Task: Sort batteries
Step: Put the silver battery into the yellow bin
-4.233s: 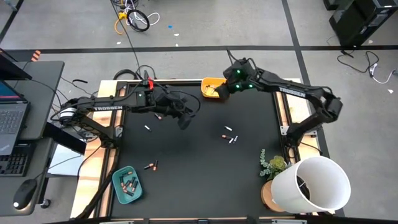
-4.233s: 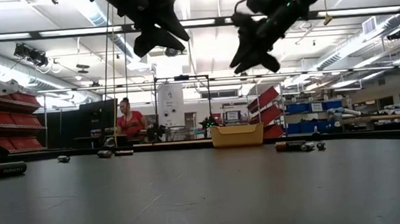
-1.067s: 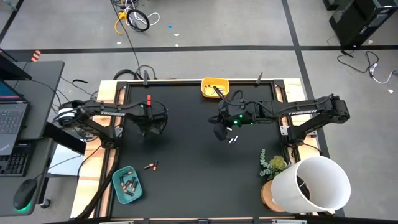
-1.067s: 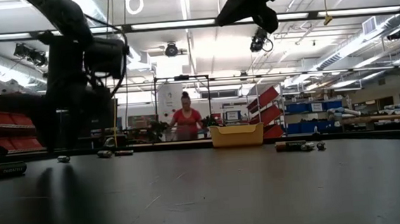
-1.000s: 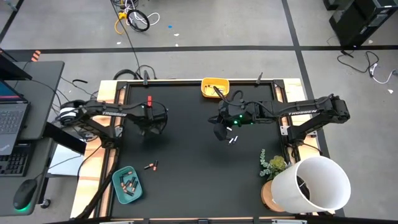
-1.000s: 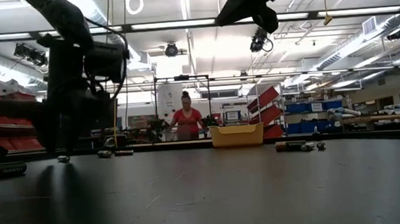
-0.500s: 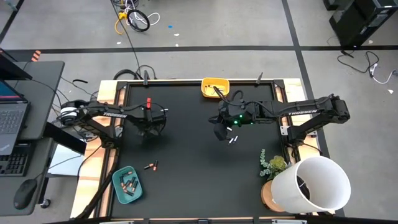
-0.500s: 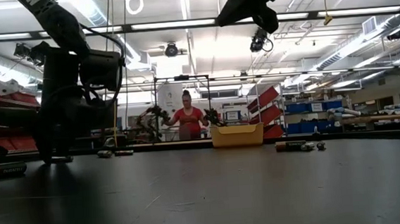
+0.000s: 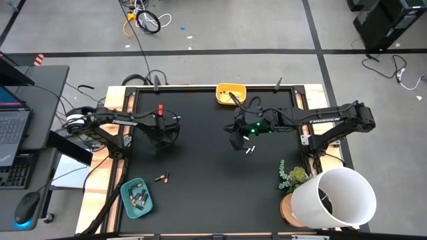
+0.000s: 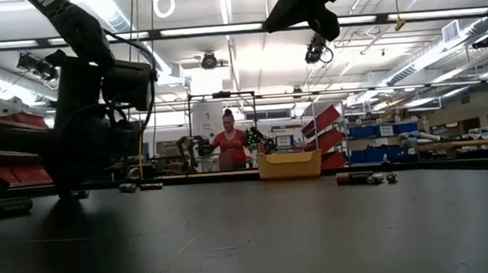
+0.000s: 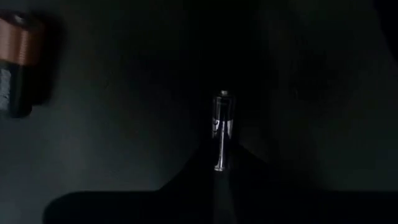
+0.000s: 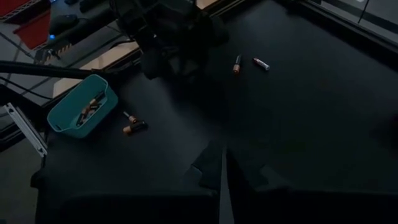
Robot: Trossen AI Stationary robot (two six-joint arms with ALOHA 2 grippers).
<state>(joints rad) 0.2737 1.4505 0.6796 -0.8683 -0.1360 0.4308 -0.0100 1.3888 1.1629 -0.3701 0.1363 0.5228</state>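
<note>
We see the left gripper (image 9: 160,138) down at the black table (image 9: 200,193) on its left half, and in the left wrist view a silvery battery (image 11: 222,129) stands straight out from between the dark fingers (image 11: 186,180) — they look closed on its near end, though the shadow makes the contact hard to judge. A copper-and-black battery (image 11: 17,65) lies well off to one side of it on the mat. The right gripper (image 9: 235,141) hovers above the middle of the table; in its wrist view the fingers (image 12: 205,163) meet with nothing between them. Just beside it lie two pale batteries (image 9: 250,149). Two more (image 9: 161,177) lie near the teal tray (image 9: 125,203), which holds several — the yellow bin (image 9: 222,90) sits at the far edge.
</note>
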